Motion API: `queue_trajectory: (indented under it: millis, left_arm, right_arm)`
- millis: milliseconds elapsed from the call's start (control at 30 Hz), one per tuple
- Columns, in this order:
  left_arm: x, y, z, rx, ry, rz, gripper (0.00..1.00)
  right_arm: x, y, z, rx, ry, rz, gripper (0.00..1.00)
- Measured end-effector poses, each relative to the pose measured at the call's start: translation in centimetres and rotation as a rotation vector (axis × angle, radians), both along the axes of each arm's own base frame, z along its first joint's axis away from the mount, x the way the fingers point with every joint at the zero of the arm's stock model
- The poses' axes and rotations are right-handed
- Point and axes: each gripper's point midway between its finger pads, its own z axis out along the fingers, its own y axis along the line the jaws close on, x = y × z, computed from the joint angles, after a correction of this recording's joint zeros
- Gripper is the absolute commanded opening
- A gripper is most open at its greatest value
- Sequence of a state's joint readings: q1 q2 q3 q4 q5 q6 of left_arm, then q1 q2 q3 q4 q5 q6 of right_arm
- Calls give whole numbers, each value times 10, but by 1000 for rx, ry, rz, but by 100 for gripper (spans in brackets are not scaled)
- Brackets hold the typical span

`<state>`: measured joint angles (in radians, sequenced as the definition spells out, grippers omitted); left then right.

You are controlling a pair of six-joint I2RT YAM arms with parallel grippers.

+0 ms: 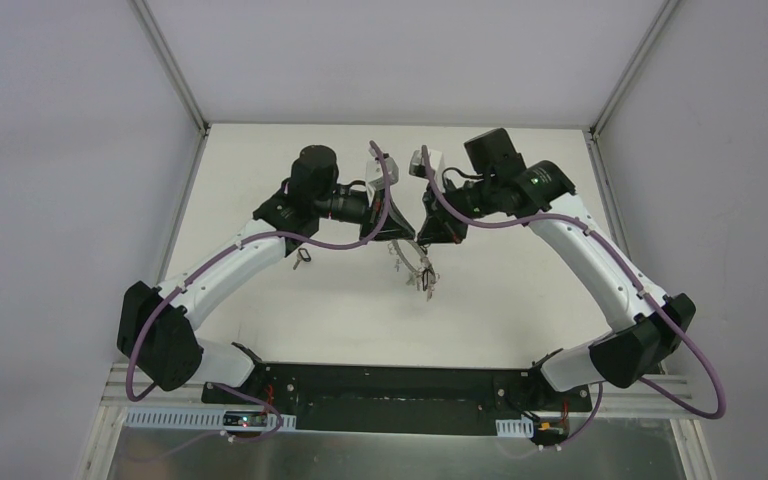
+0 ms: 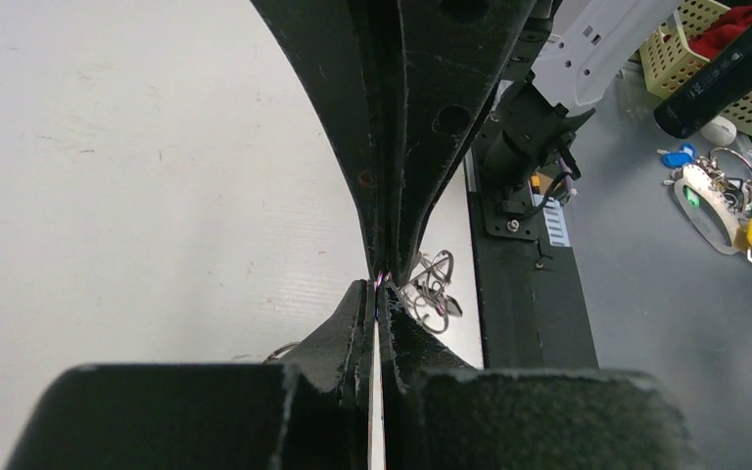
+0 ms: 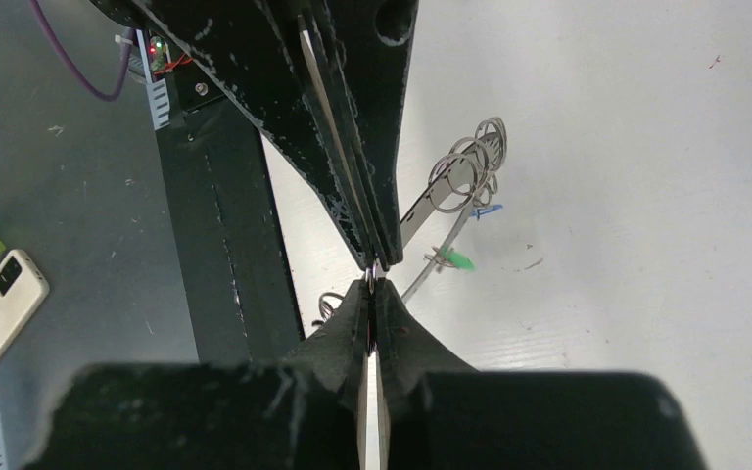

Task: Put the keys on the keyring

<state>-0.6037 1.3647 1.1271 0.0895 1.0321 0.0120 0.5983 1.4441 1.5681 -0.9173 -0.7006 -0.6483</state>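
1. Keyring (image 3: 444, 257) wire runs right up to the tips of the right gripper (image 3: 374, 276). Its two fingers are pressed flat together with a glint of metal between them, so it looks pinched on the hoop.
2. Same deal up close on the other side: the left gripper (image 2: 382, 286) has its fingers squeezed together with no gap. There's a tiny pinkish glint at the tips, but I honestly can't tell what's caught in there, if anything.
3. Just past both sets of tips, the keys (image 2: 433, 292) hang in a small tangle of silver loops and blades. In the right wrist view, a green tag (image 3: 460, 260) sits on the wire and a blue tag (image 3: 487, 209) is a bit further along, near the cluster of rings.
4. From above, the hoop sits between the two grippers over the middle of the white table (image 1: 520, 330), and the keys dangle on the side nearer the arm bases.
5. One small loose metal piece (image 1: 305, 254) lies on the table beside the left arm, well apart from the hoop. It's too small to say whether it's a key or a ring.
6. Further off is the black base plate (image 1: 390, 395) at the table edge.
7. Beyond that, on the grey floor, are a white phone (image 3: 0, 308), another bunch of keys with coloured tags (image 2: 720, 201), and a yellow basket (image 2: 734, 69).
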Motion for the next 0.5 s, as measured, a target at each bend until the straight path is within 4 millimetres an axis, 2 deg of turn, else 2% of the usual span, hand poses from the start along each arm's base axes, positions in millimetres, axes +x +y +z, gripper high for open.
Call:
queue_trajectory:
  millis: [233, 367, 500]
  left_arm:
    - [2, 0, 0, 11, 47, 27, 0]
    - [-3, -1, 0, 16, 87, 26, 0]
    - [-5, 0, 2, 13, 114, 28, 0]
  right_arm:
    - [6, -1, -2, 61, 58, -30, 24]
    - [9, -12, -3, 109, 91, -66, 31]
    - [9, -20, 4, 169, 99, -83, 36]
